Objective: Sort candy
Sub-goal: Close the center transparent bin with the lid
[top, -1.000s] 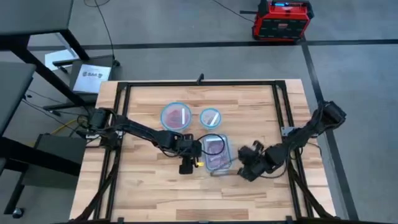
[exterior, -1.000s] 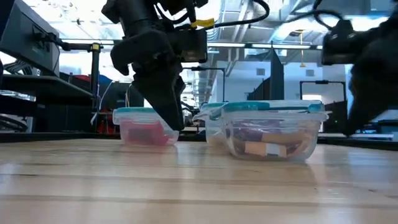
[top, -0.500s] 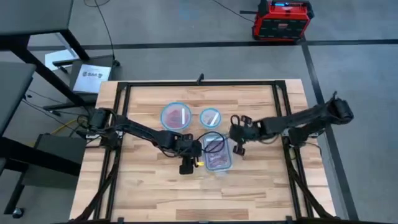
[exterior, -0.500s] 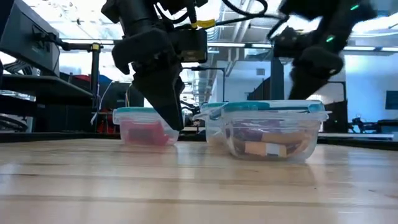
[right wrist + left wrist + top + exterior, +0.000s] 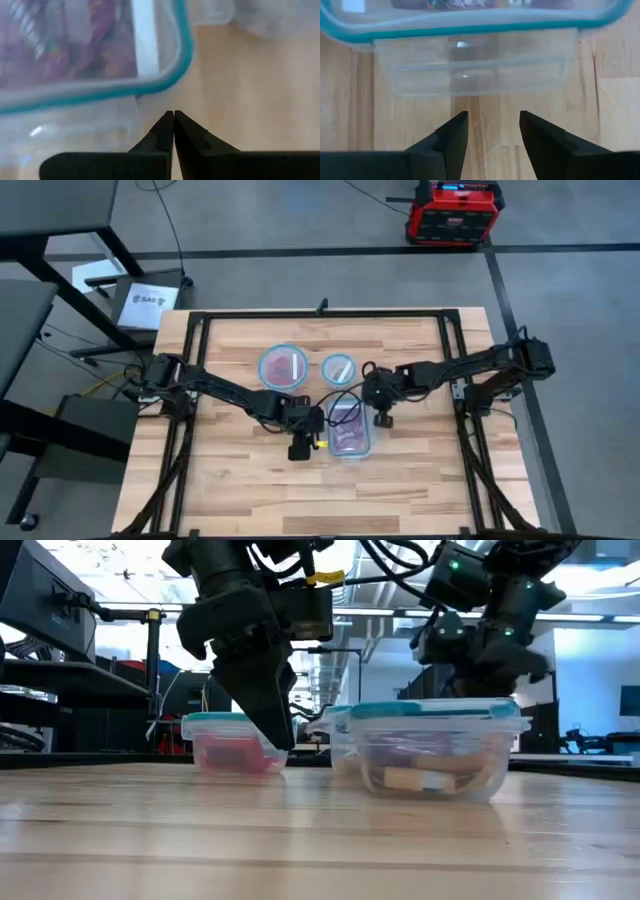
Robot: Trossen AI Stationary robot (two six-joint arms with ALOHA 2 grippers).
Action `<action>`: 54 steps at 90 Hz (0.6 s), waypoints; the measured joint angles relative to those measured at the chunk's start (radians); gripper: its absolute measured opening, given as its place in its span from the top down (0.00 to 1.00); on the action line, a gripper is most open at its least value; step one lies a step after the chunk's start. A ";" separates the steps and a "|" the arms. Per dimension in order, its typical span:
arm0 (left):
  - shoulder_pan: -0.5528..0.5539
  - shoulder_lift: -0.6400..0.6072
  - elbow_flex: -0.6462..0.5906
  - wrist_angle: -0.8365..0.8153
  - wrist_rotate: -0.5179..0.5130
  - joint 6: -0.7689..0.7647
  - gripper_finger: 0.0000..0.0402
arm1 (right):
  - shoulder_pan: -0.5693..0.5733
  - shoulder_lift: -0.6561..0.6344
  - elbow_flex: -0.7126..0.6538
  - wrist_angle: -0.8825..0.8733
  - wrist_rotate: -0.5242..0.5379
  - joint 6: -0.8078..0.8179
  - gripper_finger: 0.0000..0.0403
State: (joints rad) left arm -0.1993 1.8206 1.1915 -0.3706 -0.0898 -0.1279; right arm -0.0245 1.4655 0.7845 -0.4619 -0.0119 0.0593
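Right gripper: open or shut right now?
Shut. In the right wrist view the right gripper has its two fingertips pressed together with nothing between them, just outside the rectangular container's blue rim.

On the tabletop (image 5: pixel 230 480) three containers stand near the middle. The large round container (image 5: pixel 284 366) is at the back left, and the small round container (image 5: pixel 338 367) is just beside it to the right. The rectangular container (image 5: pixel 349 430) stands in front of them, between the left end effector (image 5: pixel 300 448) and the right end effector (image 5: pixel 382 418). Candy (image 5: pixel 347 421) lies inside it.
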 joint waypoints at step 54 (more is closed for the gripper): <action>0.001 0.000 0.000 0.002 0.000 -0.006 0.59 | 0.018 -0.008 0.005 -0.033 -0.066 0.045 1.00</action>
State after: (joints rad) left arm -0.1982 1.8206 1.1915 -0.3683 -0.0900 -0.1335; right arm -0.0068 1.4579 0.7898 -0.4948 -0.0779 0.1047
